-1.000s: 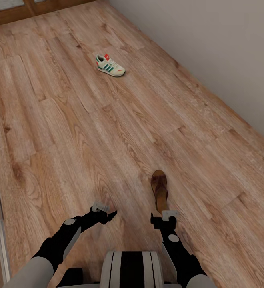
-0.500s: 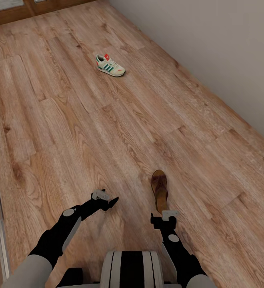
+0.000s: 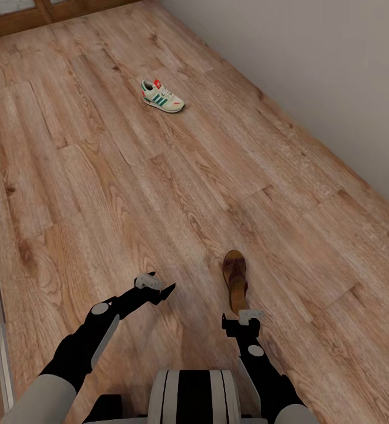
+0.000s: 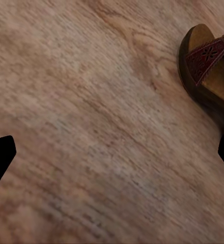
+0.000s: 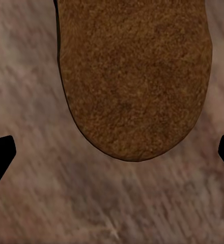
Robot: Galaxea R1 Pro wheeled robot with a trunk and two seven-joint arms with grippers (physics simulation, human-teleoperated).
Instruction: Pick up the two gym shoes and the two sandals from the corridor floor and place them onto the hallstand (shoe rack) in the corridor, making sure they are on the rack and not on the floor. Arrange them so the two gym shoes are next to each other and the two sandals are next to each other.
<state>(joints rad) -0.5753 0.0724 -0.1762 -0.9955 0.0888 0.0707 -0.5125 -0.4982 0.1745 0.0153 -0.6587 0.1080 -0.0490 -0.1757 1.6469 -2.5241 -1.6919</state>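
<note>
Two grippers hover low, jaws wide: right gripper (image 3: pixel 242 318) sits over the sandal's (image 3: pixel 235 277) heel end, left gripper (image 3: pixel 157 287) beside it. Best to drop straight, straddling the sole. One gym shoe (image 3: pixel 162 96) waits far up the corridor floor (image 3: pixel 100 188).

We see a plain grey wall (image 3: pixel 312 76) running along the right side, meeting the ground at a diagonal line. At top left there's a brown wooden door base (image 3: pixel 53 12), and along the left edge a grey threshold strip (image 3: pixel 0 353).
</note>
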